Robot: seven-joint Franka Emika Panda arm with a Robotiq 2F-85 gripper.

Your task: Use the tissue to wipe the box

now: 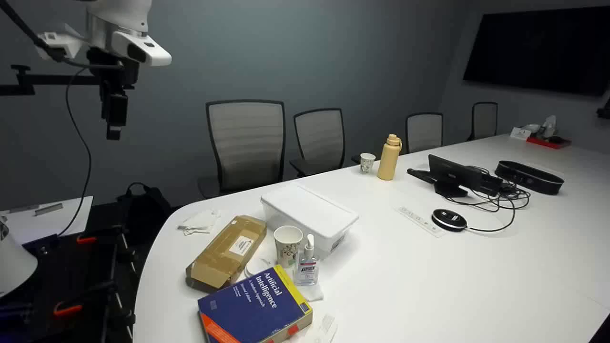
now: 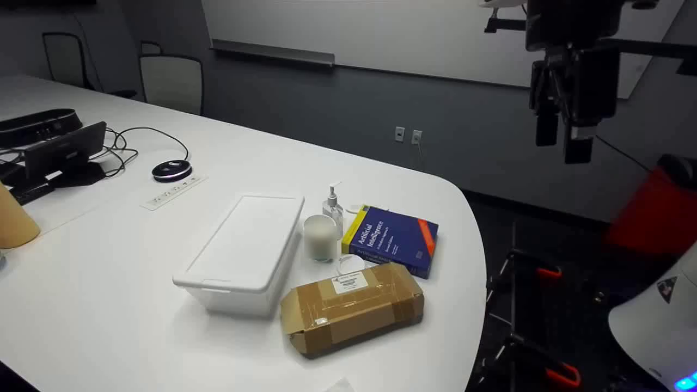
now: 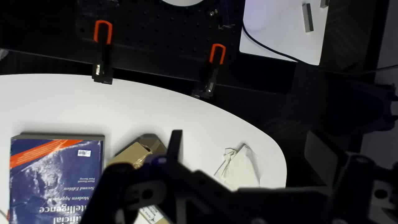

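The tissue (image 1: 200,221), a crumpled whitish scrap, lies on the white table near its rounded edge, beside the box. Its corner shows at the bottom of an exterior view (image 2: 340,386), and it lies between the fingers in the wrist view (image 3: 240,168), its lower part hidden by the gripper. The tan cardboard box (image 1: 228,252) lies flat on the table, also in an exterior view (image 2: 356,307) and partly hidden behind a finger in the wrist view (image 3: 132,154). My gripper (image 2: 563,141) is open and empty, high above the table, also in an exterior view (image 1: 114,131).
A white lidded container (image 1: 310,209), a paper cup (image 1: 287,245), a sanitizer bottle (image 1: 307,269) and a thick blue book (image 1: 257,305) stand close around the box. A yellow bottle (image 1: 390,157) and another cup (image 1: 367,163) are farther off. Clamps (image 3: 217,54) sit at the table edge.
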